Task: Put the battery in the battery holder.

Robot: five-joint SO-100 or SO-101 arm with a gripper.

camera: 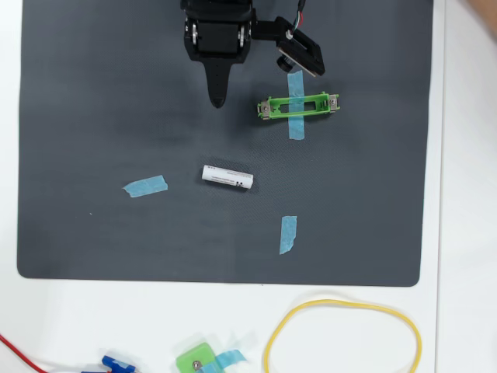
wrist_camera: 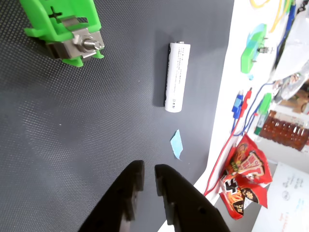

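The battery is a small white cylinder with black print, lying flat on the dark mat near its middle; in the wrist view it lies above and right of my fingertips. The battery holder is a narrow green frame with metal contacts, crossed by a blue tape strip, right of my gripper; only one end of it shows at the top left of the wrist view. My black gripper is over bare mat, apart from both, with its jaws nearly together and nothing between them.
Blue tape pieces lie on the mat. A yellow band, a small green piece and red and blue wire ends lie on the white table below the mat. Snack packets lie off the mat.
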